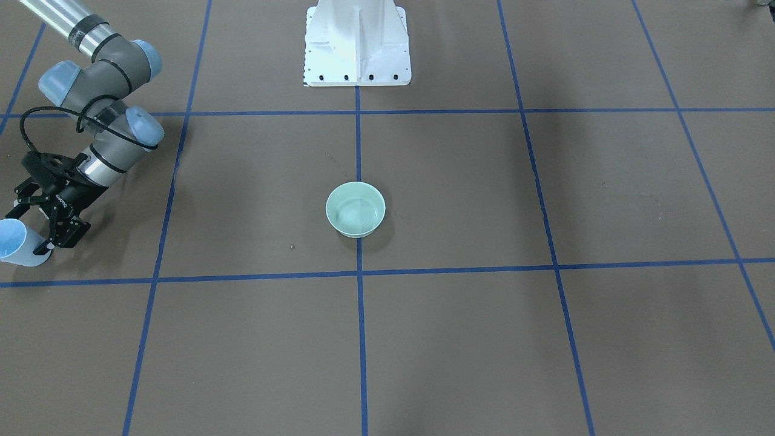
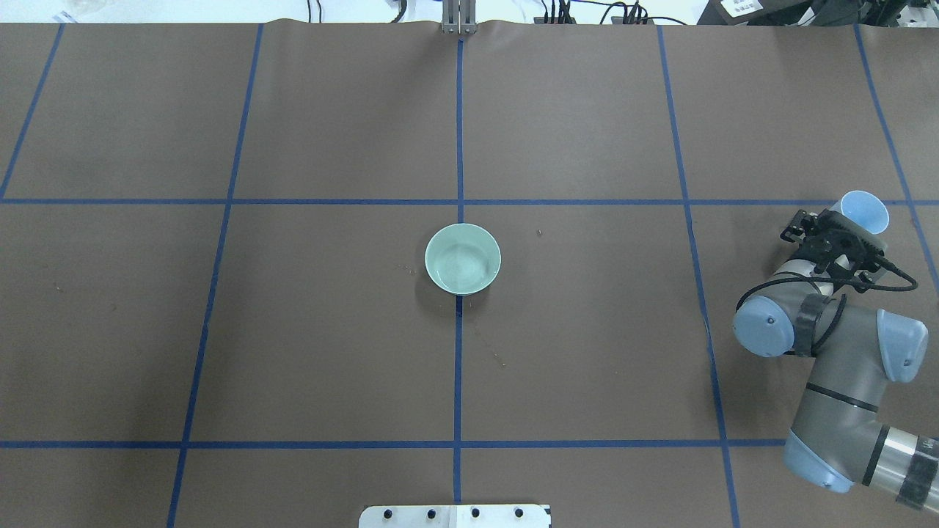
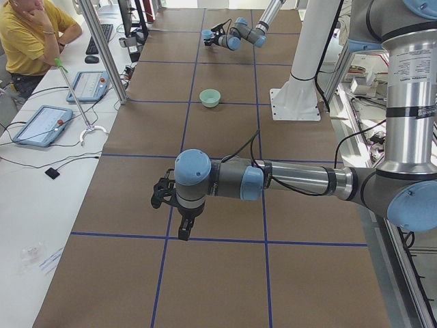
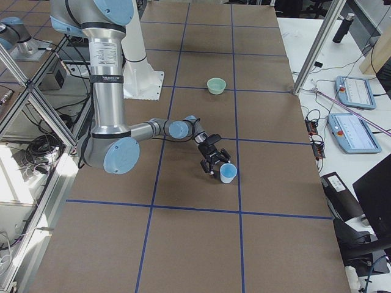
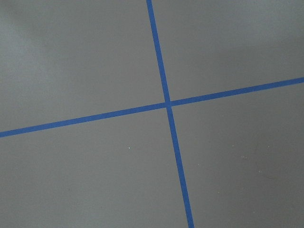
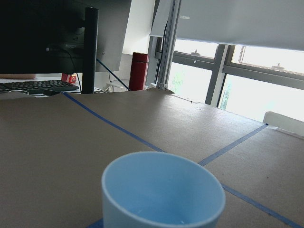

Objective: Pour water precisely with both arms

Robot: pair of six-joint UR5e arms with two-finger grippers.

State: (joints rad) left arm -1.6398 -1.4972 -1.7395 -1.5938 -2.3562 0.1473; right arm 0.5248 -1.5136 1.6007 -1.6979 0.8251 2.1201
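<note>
A pale blue cup (image 1: 15,245) (image 2: 866,210) (image 4: 227,173) stands upright near the table's end on my right side. My right gripper (image 1: 31,227) (image 2: 843,224) (image 4: 215,171) is low at the cup and open, its fingertips level with the cup's side; whether they touch it I cannot tell. The cup (image 6: 162,194) fills the lower middle of the right wrist view, and no water shows in it. A pale green bowl (image 1: 355,209) (image 2: 463,259) sits at the table's middle with a faint glint inside. My left gripper (image 3: 174,213) hangs high over the table, and it is open.
Blue tape lines (image 5: 166,103) grid the brown table. The white pedestal (image 1: 357,48) stands at the robot's edge. A seated person (image 3: 31,34) and tablets (image 3: 42,124) are beside the table's far side. A monitor and a red bottle (image 6: 139,71) stand beyond the cup.
</note>
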